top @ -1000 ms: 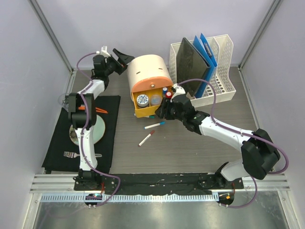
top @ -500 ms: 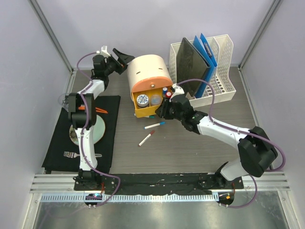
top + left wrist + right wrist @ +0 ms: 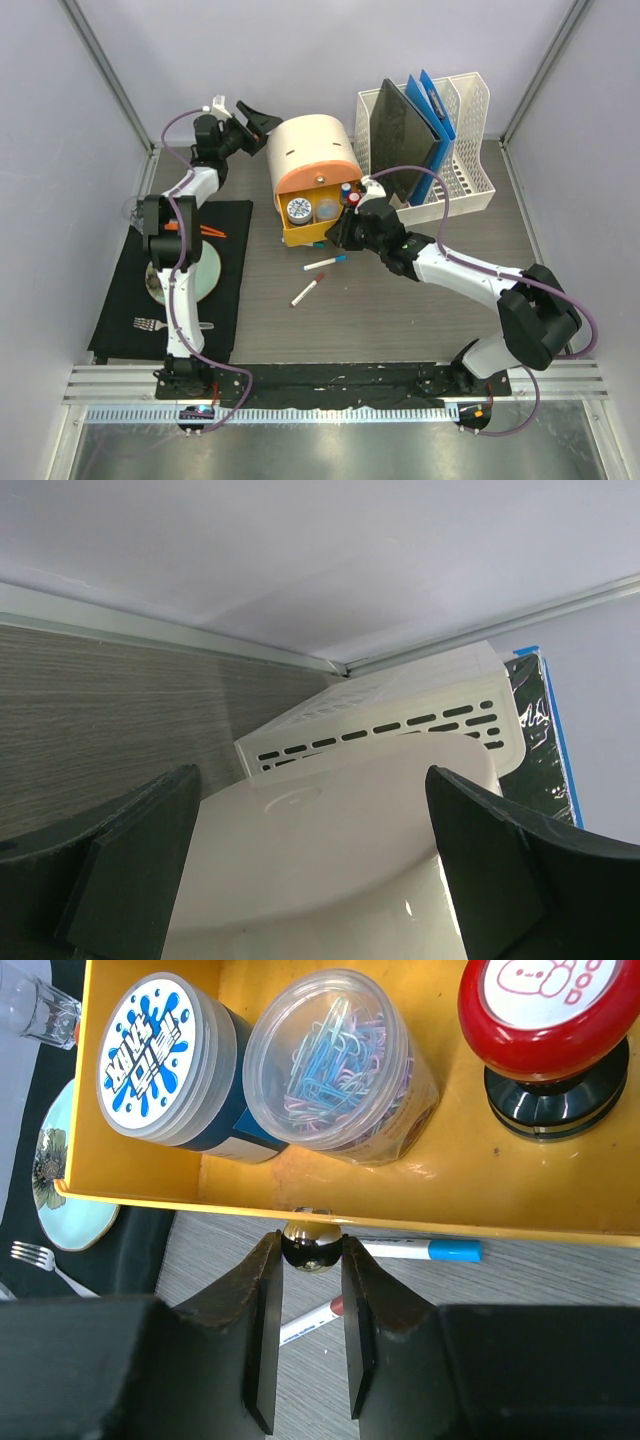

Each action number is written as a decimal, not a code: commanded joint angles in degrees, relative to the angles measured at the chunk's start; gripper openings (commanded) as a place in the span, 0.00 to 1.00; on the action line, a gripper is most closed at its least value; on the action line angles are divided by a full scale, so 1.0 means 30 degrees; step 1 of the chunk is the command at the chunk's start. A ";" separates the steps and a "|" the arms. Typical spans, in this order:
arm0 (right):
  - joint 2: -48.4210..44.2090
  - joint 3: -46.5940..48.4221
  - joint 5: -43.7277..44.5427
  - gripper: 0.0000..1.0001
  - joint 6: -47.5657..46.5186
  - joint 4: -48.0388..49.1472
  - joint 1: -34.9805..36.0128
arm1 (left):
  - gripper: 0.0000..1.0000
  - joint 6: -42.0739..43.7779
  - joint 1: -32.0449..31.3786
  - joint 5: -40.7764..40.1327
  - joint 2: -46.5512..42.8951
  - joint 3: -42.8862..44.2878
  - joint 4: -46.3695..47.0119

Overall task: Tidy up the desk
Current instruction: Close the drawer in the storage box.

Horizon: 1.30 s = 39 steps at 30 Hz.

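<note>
As the right gripper (image 3: 310, 1252) closed on the small metal knob (image 3: 311, 1243) of a yellow drawer (image 3: 300, 1185), its two fingers pressed that knob from either side, near the middle of the dark wood-grain worktop (image 3: 400, 300). The drawer stood pulled out from a cream domed organizer (image 3: 315, 150) and held a blue-and-white lidded tub (image 3: 160, 1060), a clear jar of paper clips (image 3: 340, 1060) and a red-topped stamp (image 3: 545, 1020). Just in front of it a blue-capped marker (image 3: 420, 1250) lay on the worktop, with a red-capped marker (image 3: 307, 290) nearer still. At the far left, the left gripper (image 3: 312, 810) hung spread to its widest beside the organizer's rounded top, gripping nothing. To the right of the organizer, a white file rack (image 3: 470, 170) carried blue folders (image 3: 435, 110) and a dark one. On the left, a black mat (image 3: 120, 300) bore a pale plate (image 3: 205, 275) and a fork (image 3: 150, 324). Metal rails framed the worktop, which filled most of the enclosure's floor.
</note>
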 commanded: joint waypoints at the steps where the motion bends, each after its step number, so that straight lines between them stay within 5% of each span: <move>1: 0.0166 0.0541 0.0236 0.27 0.0153 0.1067 0.0097 | 1.00 -0.0093 0.0079 0.1268 0.0006 0.0268 0.0835; 39: 0.0840 0.1890 0.1727 0.22 0.1062 0.2854 0.0478 | 0.98 -0.0825 -0.0448 0.1562 -0.1282 -0.2777 0.2065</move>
